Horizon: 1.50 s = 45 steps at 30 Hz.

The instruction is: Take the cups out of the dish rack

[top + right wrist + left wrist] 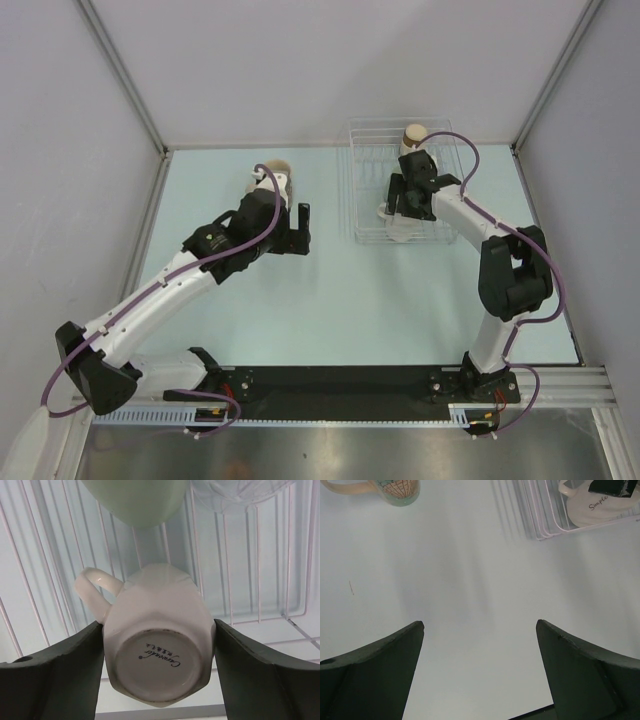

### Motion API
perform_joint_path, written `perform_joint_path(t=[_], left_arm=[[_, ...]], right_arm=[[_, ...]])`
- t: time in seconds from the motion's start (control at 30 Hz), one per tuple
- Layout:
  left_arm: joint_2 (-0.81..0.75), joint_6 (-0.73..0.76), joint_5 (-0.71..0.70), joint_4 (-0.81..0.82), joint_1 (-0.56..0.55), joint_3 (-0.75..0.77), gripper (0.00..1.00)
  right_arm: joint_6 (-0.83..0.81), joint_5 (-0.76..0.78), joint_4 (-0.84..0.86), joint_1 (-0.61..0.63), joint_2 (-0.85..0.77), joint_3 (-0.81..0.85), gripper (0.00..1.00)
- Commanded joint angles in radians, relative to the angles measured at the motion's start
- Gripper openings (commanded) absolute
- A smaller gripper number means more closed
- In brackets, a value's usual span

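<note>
Nearest the arm bases, the left gripper hangs over bare desk with its fingers spread wide and nothing between them. Just beyond it, a cream mug with a coloured print stands on the desk, well apart from the dish rack. By where it sits, I take it to be a cup already unloaded.

Further out and to the right, the right gripper is down inside the near end of the rack. Its two fingers press against opposite sides of the white handled cup. The cup's stamped base faces the wrist camera and its handle sticks out to the left in that view. It looks gripped. Whether it has left the wires yet, I cannot tell.

Behind it in the rack lies the pale green cup, untouched by either gripper. At the far end stands the tan brown-topped cup, also inside the wire walls.

So the job appears to be in its early-to-middle stretch. One cup seems to be out and one is in the grasp, not yet on the desk. At least two more wait in the rack, and further cups may be hidden under the right arm in the top view.
</note>
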Motion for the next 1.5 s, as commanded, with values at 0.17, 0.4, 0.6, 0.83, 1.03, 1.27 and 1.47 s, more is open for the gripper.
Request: perform_joint_path(t=[0.17, 0.4, 0.6, 0.83, 1.03, 1.27, 1.47], left_arm=[[-0.007, -0.014, 0.010, 0.041, -0.001, -0.006, 1.00], [0.003, -0.016, 0.016, 0.046, -0.001, -0.010, 1.00], [0.003, -0.016, 0.022, 0.052, 0.000, -0.011, 1.00], [0.004, -0.025, 0.037, 0.078, -0.001, -0.013, 1.00], [0.030, -0.055, 0.079, 0.119, -0.001, -0.005, 1.00], [0.030, -0.095, 0.145, 0.213, -0.001, -0.019, 1.00], [-0.017, -0.154, 0.203, 0.357, 0.005, -0.097, 1.00]], right_arm=[[0.033, 0.000, 0.008, 0.013, -0.007, -0.020, 0.00], [0.038, 0.031, -0.020, 0.028, -0.007, 0.001, 0.00], [0.036, 0.066, -0.083, 0.025, -0.019, 0.073, 0.00], [0.019, 0.057, -0.187, 0.023, -0.066, 0.256, 0.00], [0.052, -0.102, -0.135, -0.010, -0.154, 0.224, 0.00], [0.234, -0.582, 0.337, -0.176, -0.402, -0.182, 0.00], [0.485, -0.866, 0.746, -0.272, -0.473, -0.373, 0.00]])
